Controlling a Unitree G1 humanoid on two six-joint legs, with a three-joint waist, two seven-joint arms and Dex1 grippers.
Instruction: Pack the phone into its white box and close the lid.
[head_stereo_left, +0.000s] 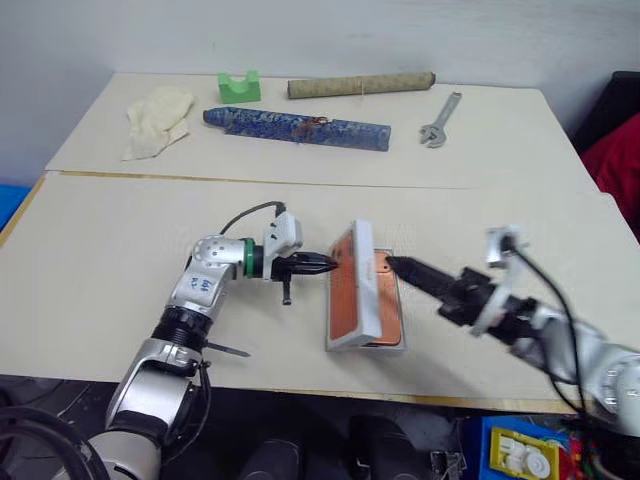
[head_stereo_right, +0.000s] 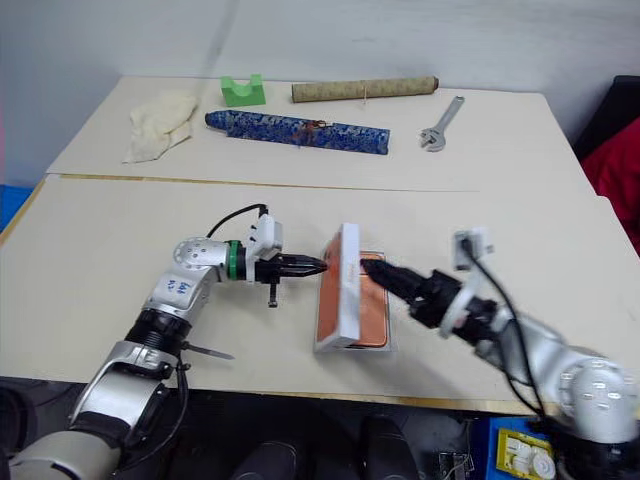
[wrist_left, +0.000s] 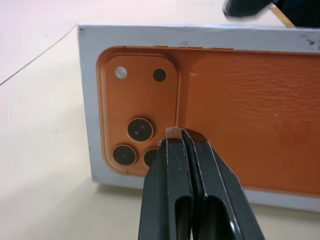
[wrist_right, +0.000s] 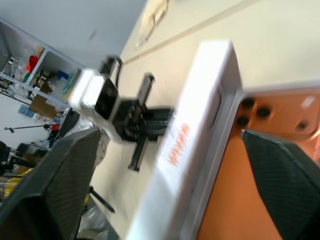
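left claw (head_stereo_left: 332, 264) against tilted lid (head_stereo_left: 352, 287); wrench (head_stereo_left: 440, 120) well behind.

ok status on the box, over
Left claw shut, tips against the lid. Right claw open beside it. Lid tilted on edge over phone in box. Nothing blocking.

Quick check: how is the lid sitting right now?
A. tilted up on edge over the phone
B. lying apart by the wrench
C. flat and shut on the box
A: the lid stands tilted on its long edge over the phone, with the shut left gripper against its printed face.
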